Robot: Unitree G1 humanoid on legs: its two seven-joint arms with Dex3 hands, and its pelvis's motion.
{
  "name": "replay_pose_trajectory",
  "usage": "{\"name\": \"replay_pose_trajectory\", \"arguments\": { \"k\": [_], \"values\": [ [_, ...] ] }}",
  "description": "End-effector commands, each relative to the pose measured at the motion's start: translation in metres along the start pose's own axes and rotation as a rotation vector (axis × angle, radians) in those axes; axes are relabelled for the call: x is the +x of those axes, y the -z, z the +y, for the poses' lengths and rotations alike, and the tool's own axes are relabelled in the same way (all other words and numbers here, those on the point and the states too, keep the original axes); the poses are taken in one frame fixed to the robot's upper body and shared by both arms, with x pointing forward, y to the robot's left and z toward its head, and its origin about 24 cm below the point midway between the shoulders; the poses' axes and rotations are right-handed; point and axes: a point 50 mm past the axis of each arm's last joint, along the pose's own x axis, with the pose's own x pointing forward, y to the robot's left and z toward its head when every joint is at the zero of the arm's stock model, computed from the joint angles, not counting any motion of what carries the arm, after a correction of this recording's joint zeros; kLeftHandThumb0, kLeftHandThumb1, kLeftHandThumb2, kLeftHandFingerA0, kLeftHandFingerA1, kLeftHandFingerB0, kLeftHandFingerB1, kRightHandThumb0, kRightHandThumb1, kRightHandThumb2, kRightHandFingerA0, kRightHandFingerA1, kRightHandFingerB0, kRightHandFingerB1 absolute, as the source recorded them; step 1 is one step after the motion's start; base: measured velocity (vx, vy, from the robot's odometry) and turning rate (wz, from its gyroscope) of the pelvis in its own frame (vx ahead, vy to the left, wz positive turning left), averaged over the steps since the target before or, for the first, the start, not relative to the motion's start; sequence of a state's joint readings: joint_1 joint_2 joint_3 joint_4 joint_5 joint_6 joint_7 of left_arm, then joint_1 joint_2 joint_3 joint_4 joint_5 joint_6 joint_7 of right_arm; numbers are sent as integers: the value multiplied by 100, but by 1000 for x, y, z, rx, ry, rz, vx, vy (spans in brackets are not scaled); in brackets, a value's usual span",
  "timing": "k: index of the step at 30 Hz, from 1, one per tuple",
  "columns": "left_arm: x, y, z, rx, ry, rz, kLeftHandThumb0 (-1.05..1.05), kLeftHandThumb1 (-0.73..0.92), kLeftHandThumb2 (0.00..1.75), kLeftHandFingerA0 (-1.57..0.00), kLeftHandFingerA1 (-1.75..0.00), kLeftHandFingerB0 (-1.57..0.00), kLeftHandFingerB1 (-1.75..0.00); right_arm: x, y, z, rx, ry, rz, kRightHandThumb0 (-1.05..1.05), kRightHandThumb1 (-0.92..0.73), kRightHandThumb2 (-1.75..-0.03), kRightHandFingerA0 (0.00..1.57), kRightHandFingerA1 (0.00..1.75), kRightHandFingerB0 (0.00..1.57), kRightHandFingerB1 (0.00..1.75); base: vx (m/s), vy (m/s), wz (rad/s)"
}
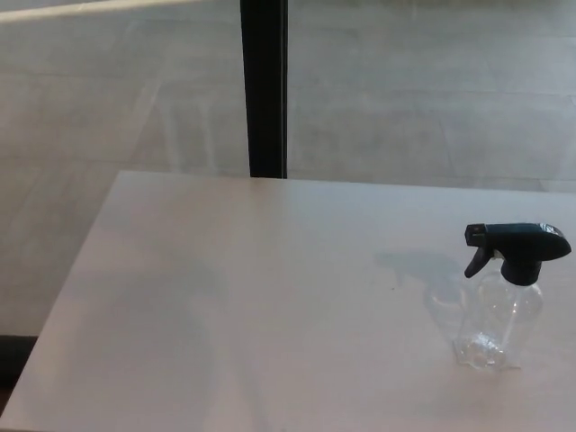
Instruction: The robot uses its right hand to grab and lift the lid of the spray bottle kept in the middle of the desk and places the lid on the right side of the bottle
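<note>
A clear plastic spray bottle (497, 319) stands upright on the pale desk (270, 306), toward the right side of the head view. Its dark trigger-sprayer lid (519, 245) sits on the bottle's neck, with the nozzle pointing to the picture's left. Neither of my hands shows in the picture.
The desk's far edge runs across the middle of the view and its left edge slants down to the lower left. Behind the desk are glass panels with a black vertical post (265, 88). Pale flooring lies beyond the glass.
</note>
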State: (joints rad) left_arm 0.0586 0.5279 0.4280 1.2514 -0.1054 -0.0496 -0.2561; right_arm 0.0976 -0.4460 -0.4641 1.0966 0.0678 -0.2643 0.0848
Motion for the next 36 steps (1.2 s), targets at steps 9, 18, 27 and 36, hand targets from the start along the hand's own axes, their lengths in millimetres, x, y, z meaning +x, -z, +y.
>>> {"name": "replay_pose_trajectory", "arguments": {
  "k": [9,18,27,36],
  "values": [
    [-2,-6,7,-57,29,-41,-84,70,108,-49,-60,-34,-53,15,-130,-86,438,205,-335,-70,-70,-62,30,57,17,27,0,0,0],
    [-1,-11,8,-59,20,-46,-82,86,65,-56,-50,-40,-40,-45,-285,-84,316,89,-953,-72,-72,-63,22,41,7,22,0,0,0],
    [-1,-10,7,-51,32,-52,-81,88,66,-55,-50,-39,-39,-110,-365,-17,35,-204,-1269,-76,-51,-87,25,48,12,41,0,0,0],
    [-1,-9,6,-68,29,-45,-82,87,65,-56,-51,-38,-40,-121,-367,75,-625,-427,-1284,-77,-53,-87,21,47,13,42,0,0,0]
  ]
}}
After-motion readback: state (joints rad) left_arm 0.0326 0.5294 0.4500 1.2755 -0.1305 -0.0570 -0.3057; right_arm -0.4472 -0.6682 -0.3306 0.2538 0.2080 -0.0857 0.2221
